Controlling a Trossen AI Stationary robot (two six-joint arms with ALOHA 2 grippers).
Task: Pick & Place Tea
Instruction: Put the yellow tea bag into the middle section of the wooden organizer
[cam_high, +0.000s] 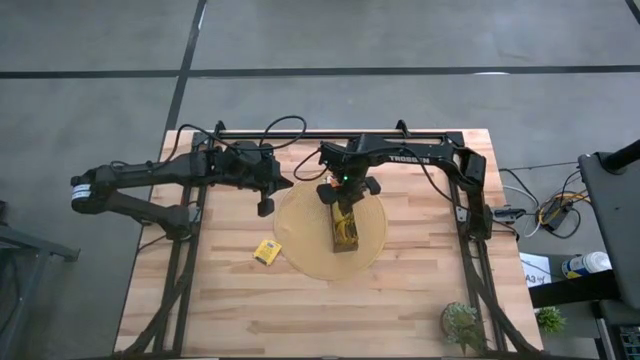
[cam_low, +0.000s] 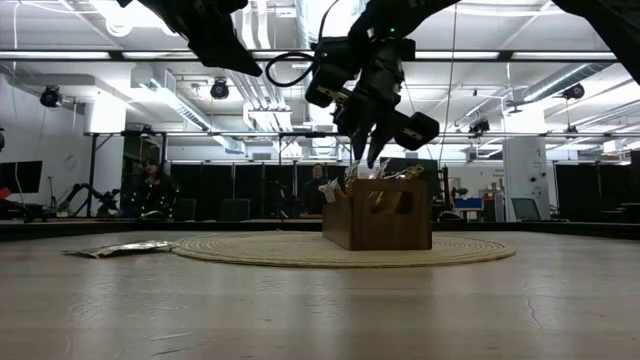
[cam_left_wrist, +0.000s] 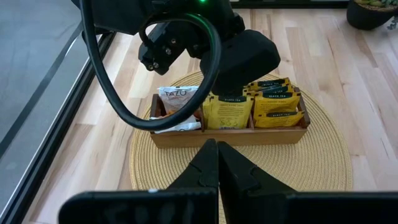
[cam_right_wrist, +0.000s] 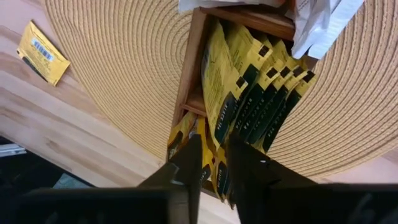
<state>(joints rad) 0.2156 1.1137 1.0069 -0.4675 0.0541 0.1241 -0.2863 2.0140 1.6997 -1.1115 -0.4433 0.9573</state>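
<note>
A loose yellow sachet (cam_high: 266, 251) is lying flat on the bench (cam_high: 400, 310), just off the mat's (cam_high: 300, 258) rim. On the mat, the tray (cam_high: 344, 232) is holding the other sachets (cam_left_wrist: 271, 104) upright. The right gripper (cam_right_wrist: 213, 163) is hanging over the tray's middle, fingers slightly parted around a yellow sachet's top edge, seemingly placing or releasing it. Farther back, the left gripper (cam_left_wrist: 217, 163) is waiting clenched and empty. Next, probably: rise clear, then go for the loose sachet.
</note>
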